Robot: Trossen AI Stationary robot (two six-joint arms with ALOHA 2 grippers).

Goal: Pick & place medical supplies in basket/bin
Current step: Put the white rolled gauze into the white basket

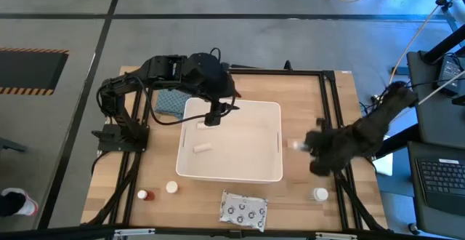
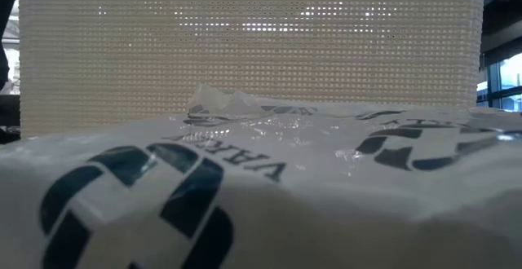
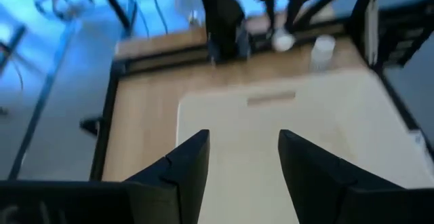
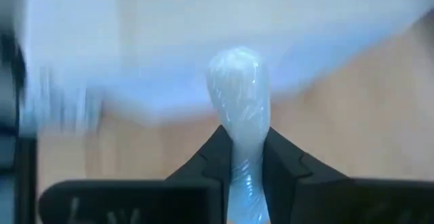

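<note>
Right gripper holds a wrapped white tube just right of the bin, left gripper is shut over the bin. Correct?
Not quite: the left gripper is open, its fingers spread with a clear gap, as the left wrist view shows. The rest holds: it hangs over the bin, and the right gripper holds a wrapped white tube just right of the bin.

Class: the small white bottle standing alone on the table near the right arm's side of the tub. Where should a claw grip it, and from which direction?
The white bottle stands upright on bare wood, apart from the tub. Probably best: come straight down and close across its round cap or upper body, since nothing crowds it.
</note>
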